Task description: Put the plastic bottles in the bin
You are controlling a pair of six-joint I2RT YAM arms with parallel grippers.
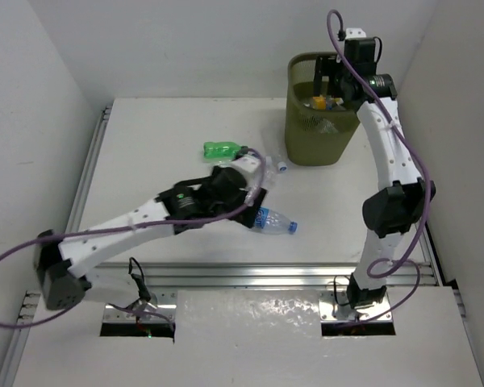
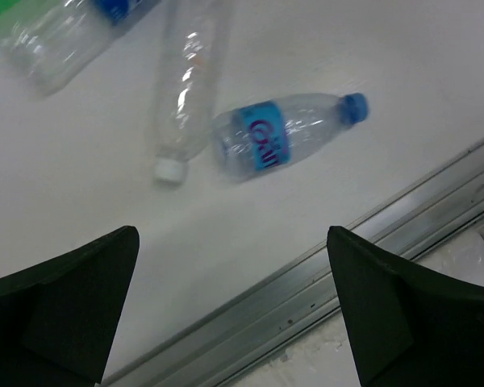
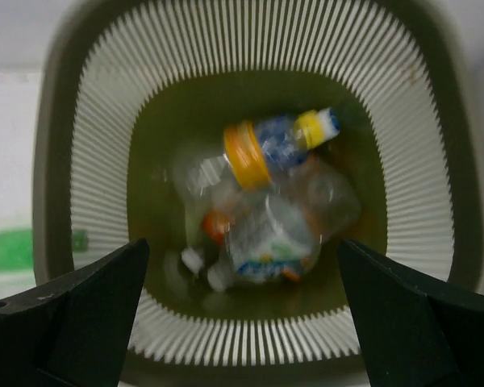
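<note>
The olive-green bin (image 1: 315, 141) stands at the back right. My right gripper (image 1: 327, 81) hangs open and empty over its mouth. In the right wrist view the gripper (image 3: 242, 314) looks down into the bin (image 3: 250, 32), where several bottles (image 3: 270, 242) lie, one with a yellow cap (image 3: 246, 155). My left gripper (image 1: 256, 200) is open and empty above the table's middle (image 2: 234, 306). A clear blue-labelled bottle (image 1: 276, 220) lies just beyond it (image 2: 286, 133). A crushed clear bottle with a white cap (image 2: 183, 89) and another clear bottle (image 2: 60, 40) lie farther on. A green bottle (image 1: 223, 150) lies behind.
A metal rail (image 1: 258, 274) runs along the table's near edge and shows in the left wrist view (image 2: 323, 266). White walls close in the left, back and right sides. A small blue-capped piece (image 1: 281, 167) lies left of the bin's foot.
</note>
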